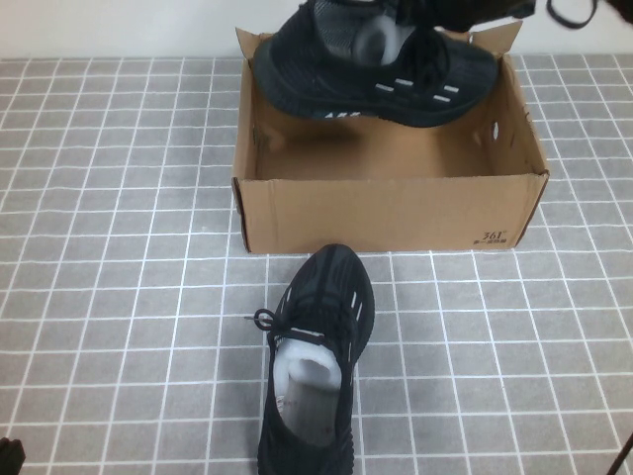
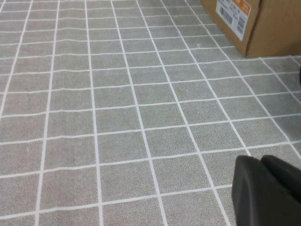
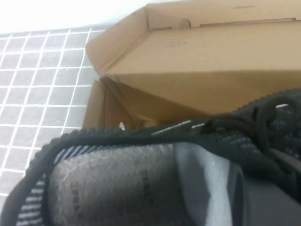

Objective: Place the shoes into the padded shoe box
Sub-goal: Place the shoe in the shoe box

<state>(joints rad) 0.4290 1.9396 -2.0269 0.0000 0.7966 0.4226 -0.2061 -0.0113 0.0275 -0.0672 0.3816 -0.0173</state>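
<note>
One black knit sneaker (image 1: 381, 74) hangs tilted above the open brown shoe box (image 1: 386, 213), over its far side. My right gripper (image 1: 435, 25) is shut on that sneaker at its opening. In the right wrist view one finger (image 3: 268, 202) sits inside the sneaker (image 3: 141, 155) against its pale lining, with the box (image 3: 202, 61) behind. The second sneaker (image 1: 316, 366) lies on the table in front of the box, toe toward it. My left gripper (image 1: 8, 455) is shut and empty at the near left table edge. It also shows in the left wrist view (image 2: 265, 188).
The grey tiled table (image 1: 119, 297) spreads around the box. In the left wrist view a box corner with an orange-and-white label (image 2: 237, 19) stands far ahead. A dark arm part (image 1: 623, 457) shows at the near right corner.
</note>
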